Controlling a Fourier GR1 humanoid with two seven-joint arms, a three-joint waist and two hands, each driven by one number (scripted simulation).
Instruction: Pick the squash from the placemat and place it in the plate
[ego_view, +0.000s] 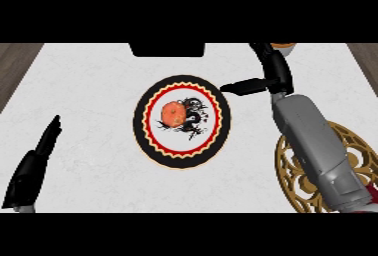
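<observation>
The orange squash (174, 113) lies on the plate (181, 85), left of the middle of its white centre with the black drawing. The plate has a black rim and a red ring. My right hand (275, 70) is just beyond the plate's upper right edge, open, with its fingers straight and nothing in them; its thumb points left toward the rim. It does not touch the squash. The round gold lattice placemat (353, 150) lies at the right, partly hidden under my right forearm. My left hand (35, 165) rests open at the lower left, fingers up.
A black block (167, 49) sits at the counter's far edge, above the plate. A small orange thing (284, 46) peeks out at the top right behind my right hand. Wooden floor shows past the counter's left and right edges.
</observation>
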